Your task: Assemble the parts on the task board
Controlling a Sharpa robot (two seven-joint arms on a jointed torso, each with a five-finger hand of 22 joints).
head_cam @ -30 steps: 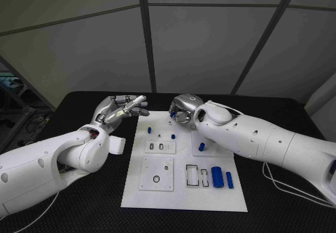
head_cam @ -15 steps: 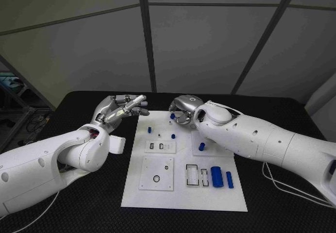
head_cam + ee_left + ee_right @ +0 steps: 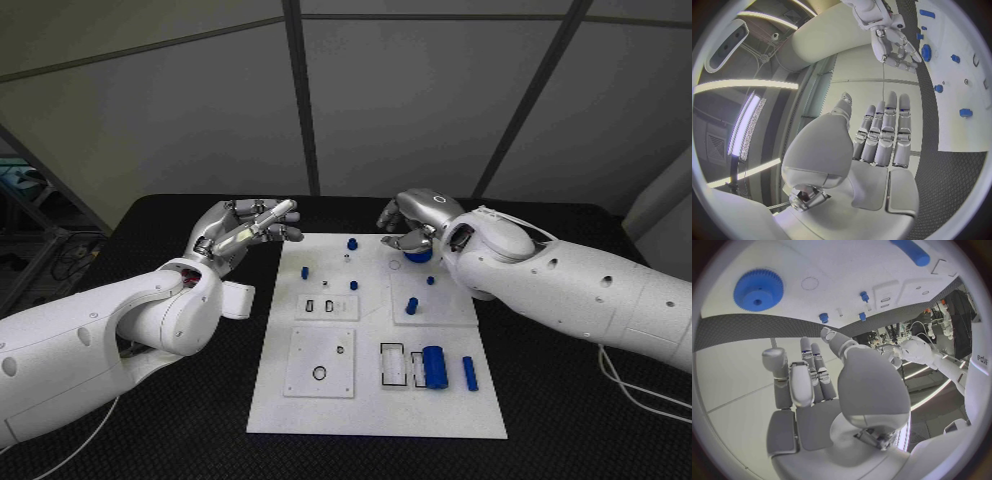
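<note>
The left hand [image 3: 245, 228] hovers above the table's [image 3: 144, 230] far left part, just off the board's [image 3: 375, 400] far left corner. Its fingers [image 3: 886, 125] are stretched out nearly straight and close side by side, with nothing between them and nothing touched.

The right hand [image 3: 415, 222] hangs over the far right corner of the board. Its fingers [image 3: 811, 370] are lightly bent and parted, and from the wrist they look empty. A blue gear [image 3: 757, 290] lies flat on the board just beyond the fingertips; from the head view the gear [image 3: 418, 254] sits right under the hand, and I cannot tell whether a fingertip touches it.

Small blue pegs stand on the far half of the board: one [image 3: 352, 243] near the far edge, one [image 3: 304, 271] toward the left, one [image 3: 353, 285] in the middle, and two [image 3: 411, 306] on the right. Nearer, a thick blue cylinder [image 3: 434, 366] lies beside a thinner blue bar [image 3: 470, 373], just right of two rectangular slots [image 3: 394, 365].
</note>
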